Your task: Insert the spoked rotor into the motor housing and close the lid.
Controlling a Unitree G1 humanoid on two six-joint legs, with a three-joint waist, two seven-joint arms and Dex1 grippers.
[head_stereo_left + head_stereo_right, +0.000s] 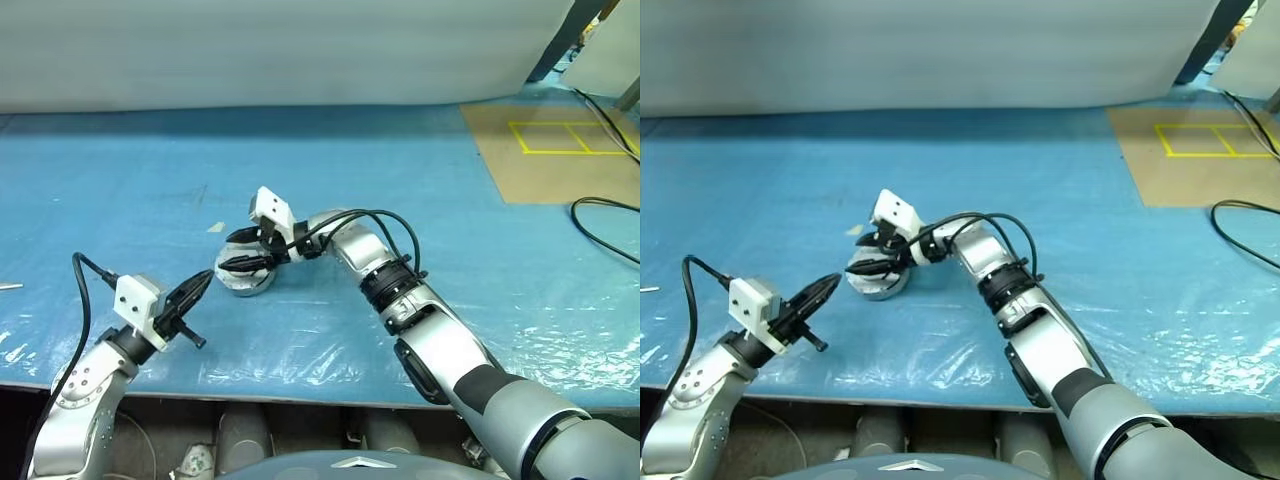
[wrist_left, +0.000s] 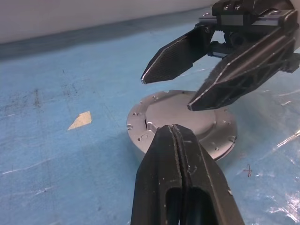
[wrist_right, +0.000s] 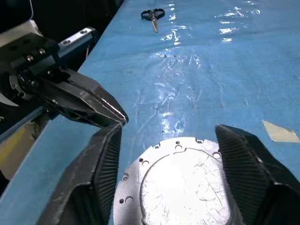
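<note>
With the lid (image 2: 180,123) sitting grey face up on the motor housing (image 1: 244,283) on the blue surface (image 1: 420,190), we keep our half-open right end effector (image 3: 171,154) nearly sideways, its fingers astride the lid's edge, our left end effector (image 2: 173,136) shut just beside.

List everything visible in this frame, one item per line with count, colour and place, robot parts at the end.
lid: one, plain grey face up with raised centre, seated on the motor housing at the middle of the table.
motor housing: one, grey, under the lid, only its side wall showing.
table cover: one, blue plastic sheet, over the whole table.
scissors: one pair, dark, far along the table.
paper scrap: one, pale, on the cover beside the housing.
brown board: one, with yellow lines, far right corner.
black cable: one, right edge.
left gripper: one, black fingers shut, just left of the housing.
right gripper: one, black fingers open, over the lid.
</note>
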